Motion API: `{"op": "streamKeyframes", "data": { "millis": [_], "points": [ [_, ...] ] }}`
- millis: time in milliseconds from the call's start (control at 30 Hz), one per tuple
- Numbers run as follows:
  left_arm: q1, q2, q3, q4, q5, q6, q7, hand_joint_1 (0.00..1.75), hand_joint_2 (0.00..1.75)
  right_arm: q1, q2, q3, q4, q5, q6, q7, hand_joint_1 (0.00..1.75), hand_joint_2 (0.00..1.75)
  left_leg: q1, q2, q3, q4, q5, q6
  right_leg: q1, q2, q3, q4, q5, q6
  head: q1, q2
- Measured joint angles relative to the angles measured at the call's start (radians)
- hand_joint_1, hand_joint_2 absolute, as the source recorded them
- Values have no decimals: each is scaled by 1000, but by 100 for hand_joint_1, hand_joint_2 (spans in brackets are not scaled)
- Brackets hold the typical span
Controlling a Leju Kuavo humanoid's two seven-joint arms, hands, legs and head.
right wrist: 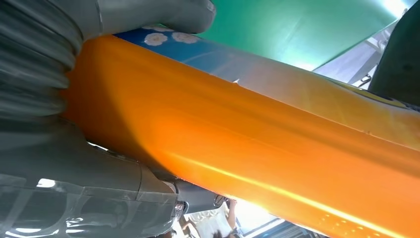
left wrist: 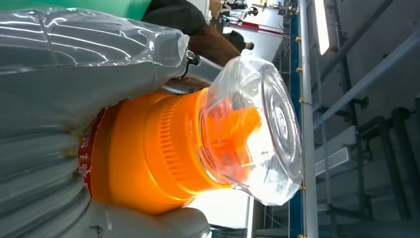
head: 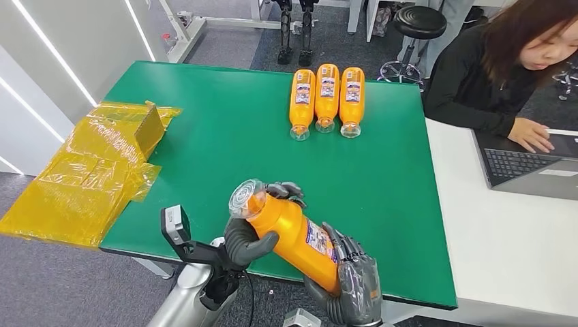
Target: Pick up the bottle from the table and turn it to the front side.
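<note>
the bottle (head: 294, 235) lies slantwise off the desk (head: 225, 143), left robot hand (head: 253, 235) gripping its neck, right robot hand (head: 354, 283) cupping its base.

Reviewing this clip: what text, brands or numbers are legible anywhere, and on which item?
None can be quoted.
Held orange bottle: label print too blurred; the left wrist view shows red-band characters cut off by the left hand.
Three orange bottles lying at the table's far edge: labels too small.
Laptop keys: unreadable.
Yellow wrapped packages: no print visible.
</note>
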Motion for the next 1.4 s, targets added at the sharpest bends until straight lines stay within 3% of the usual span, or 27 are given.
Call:
{"op": "streamKeyframes", "data": {
  "millis": [200, 267, 333, 400, 900, 1100, 1233, 1400],
  "points": [
    [-16, 5, -2, 12, 4, 7, -1, 175, 175, 5, 2, -6, -12, 7, 11, 6, 175, 175, 0, 0, 0, 0, 0, 0, 0, 0, 0, 0, 0, 0, 0, 0],
    [-17, 8, -2, 14, 4, 10, -3, 175, 175, 7, 2, -9, -12, 5, 10, 4, 116, 175, 0, 0, 0, 0, 0, 0, 0, 0, 0, 0, 0, 0, 0, 0],
    [-17, 12, -2, 15, 4, 14, -4, 175, 175, 10, 2, -11, -11, 2, 8, 0, 29, 175, 0, 0, 0, 0, 0, 0, 0, 0, 0, 0, 0, 0, 0, 0],
    [-17, 15, -2, 16, 3, 21, -6, 175, 175, 10, 2, -12, -11, -13, 9, -8, 0, 175, 0, 0, 0, 0, 0, 0, 0, 0, 0, 0, 0, 0, 0, 0],
    [-22, 31, -2, 27, -118, 144, -38, 175, 175, 1, 2, 4, -11, -121, -17, -87, 0, 175, 0, 0, 0, 0, 0, 0, 0, 1, 0, 0, 0, 0, 0, 0],
    [-112, 59, 32, 44, -401, 403, -102, 175, 175, -5, 3, 10, 0, -157, -65, -116, 0, 175, 0, 0, 0, 0, 1, -1, 0, 0, 0, 1, 1, 0, 0, 0],
    [-164, 88, 40, 28, -692, 619, -100, 175, 175, -13, 14, 12, 11, -168, -62, -128, 0, 175, 0, 0, 0, 0, 1, -2, 0, 0, 0, 2, 1, -1, 0, 0],
    [-206, 132, 38, 4, -938, 761, -67, 175, 175, -16, 18, 17, 23, -216, -73, -149, 0, 175, 0, 0, 0, 0, 1, -2, 0, 1, -1, 2, 1, -1, 0, 0]
  ]
}}
